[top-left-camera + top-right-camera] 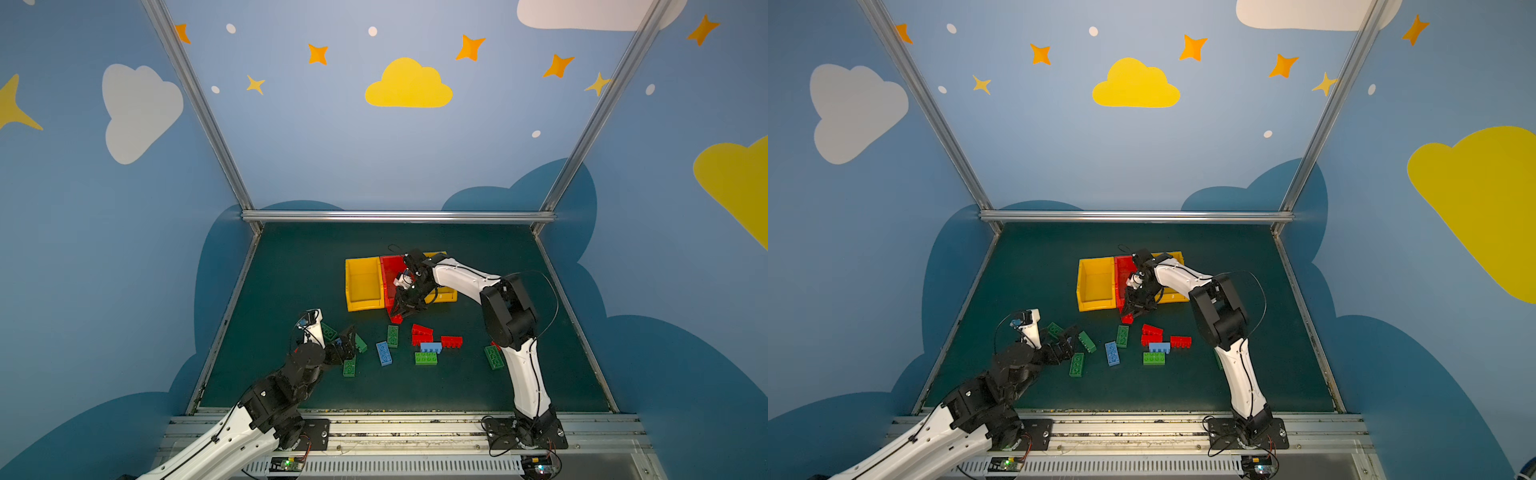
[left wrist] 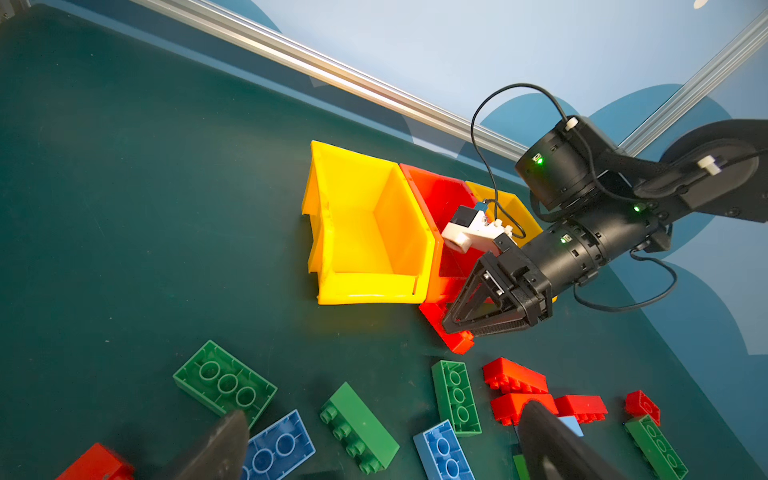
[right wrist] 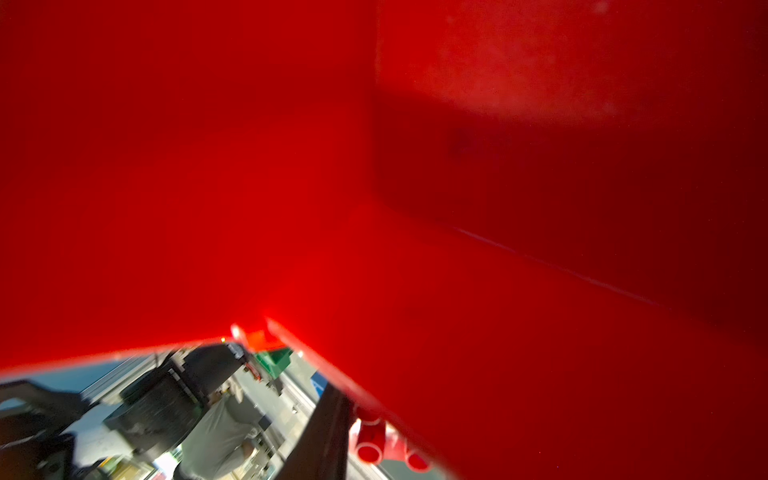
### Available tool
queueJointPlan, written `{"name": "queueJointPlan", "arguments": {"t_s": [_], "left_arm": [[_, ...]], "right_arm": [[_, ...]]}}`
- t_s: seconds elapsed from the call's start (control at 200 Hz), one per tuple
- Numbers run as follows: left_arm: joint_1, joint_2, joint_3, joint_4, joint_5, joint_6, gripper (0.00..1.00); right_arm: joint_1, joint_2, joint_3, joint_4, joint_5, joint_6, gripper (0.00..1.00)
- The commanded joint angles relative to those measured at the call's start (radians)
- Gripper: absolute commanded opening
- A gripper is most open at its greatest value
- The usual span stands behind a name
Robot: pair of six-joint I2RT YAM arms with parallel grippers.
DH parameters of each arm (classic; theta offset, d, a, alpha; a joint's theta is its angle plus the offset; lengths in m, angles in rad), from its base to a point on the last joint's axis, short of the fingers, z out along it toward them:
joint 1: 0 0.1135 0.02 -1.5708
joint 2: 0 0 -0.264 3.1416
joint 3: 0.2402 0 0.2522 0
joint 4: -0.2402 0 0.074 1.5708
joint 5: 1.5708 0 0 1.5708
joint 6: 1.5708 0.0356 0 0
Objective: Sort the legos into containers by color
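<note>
By red bin (image 2: 434, 199), chunky red lego (image 2: 455, 343)

Both top views: the right arm (image 1: 465, 276) covers most of the right yellow bin (image 1: 448, 294). Right wrist view: almost all blurred red bin (image 3: 374, 166) wall. Left wrist view: the right tool (image 2: 446, 327) hides part of a red brick (image 2: 459, 344); the picture edge cuts off the fingers (image 2: 552, 449) of the left tool (image 2: 384, 415).

Legos (image 1: 426, 358) scattered before yellow-red-yellow containers (image 1: 348, 286); red lego (image 2: 457, 343) in right claw (image 2: 446, 327).
</note>
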Motion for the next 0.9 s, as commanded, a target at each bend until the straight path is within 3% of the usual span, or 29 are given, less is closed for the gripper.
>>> {"name": "queueJointPlan", "arguments": {"t_s": [0.0, 0.38, 0.586, 0.686, 0.896], "left_arm": [[0.004, -0.012, -0.013, 0.009, 0.010, 0.008, 1.00], [0.005, 0.002, -0.005, 0.023, 0.025, 0.019, 1.00], [0.006, 0.013, -0.001, 0.031, 0.016, 0.028, 1.00], [0.012, 0.038, -0.003, 0.057, 0.019, 0.033, 1.00], [0.042, 0.261, 0.028, 0.172, 0.066, 0.031, 1.00]], "right_arm": [[0.000, -0.020, -0.029, 0.070, -0.129, 0.009, 0.27], [-0.003, -0.089, -0.110, 0.138, -0.185, 0.018, 0.28], [-0.001, -0.131, -0.118, 0.125, -0.063, -0.036, 0.29], [-0.001, -0.100, -0.046, 0.087, 0.009, -0.049, 0.29], [0.002, -0.088, -0.055, 0.124, 0.076, -0.024, 0.31]]}}
